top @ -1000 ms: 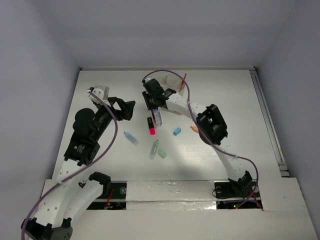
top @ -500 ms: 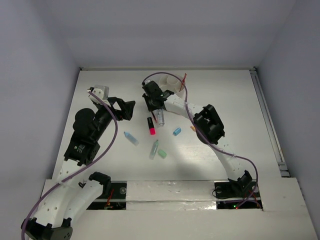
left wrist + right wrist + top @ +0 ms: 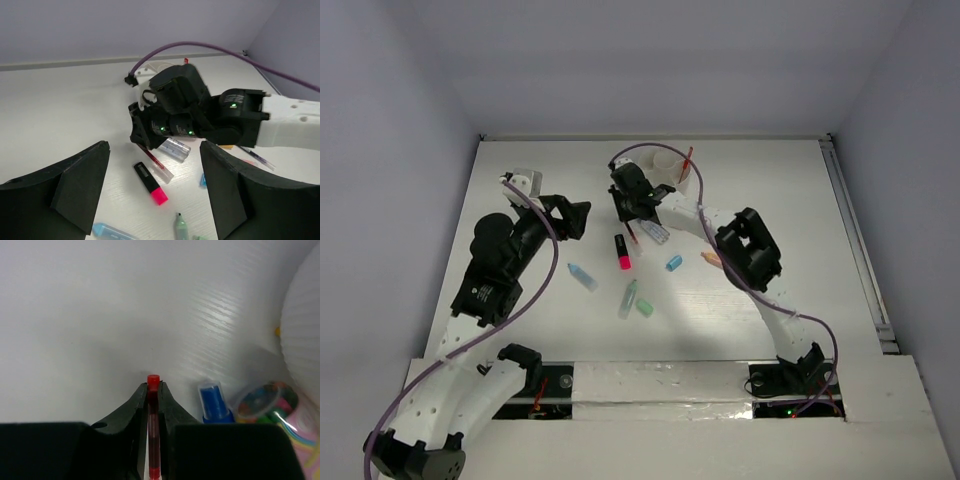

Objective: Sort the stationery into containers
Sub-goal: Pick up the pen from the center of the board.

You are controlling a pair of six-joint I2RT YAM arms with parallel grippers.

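Red pen (image 3: 153, 427) clamped in right fingers (image 3: 131, 412), white cup (image 3: 306, 335) near

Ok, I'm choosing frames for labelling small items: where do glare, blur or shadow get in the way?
Right wrist: the right tool, shut on the red pen, is black and out of focus; glare streaks the table beside the white cup. Left wrist: the open left tool is dark and soft. Top external: even light, faint shadows.

My look — nothing fancy
White shells (image 3: 460, 400), black joints (image 3: 495, 265), a looping purple cable (image 3: 554, 265) — plus tiny green LEDs (image 3: 162, 129).
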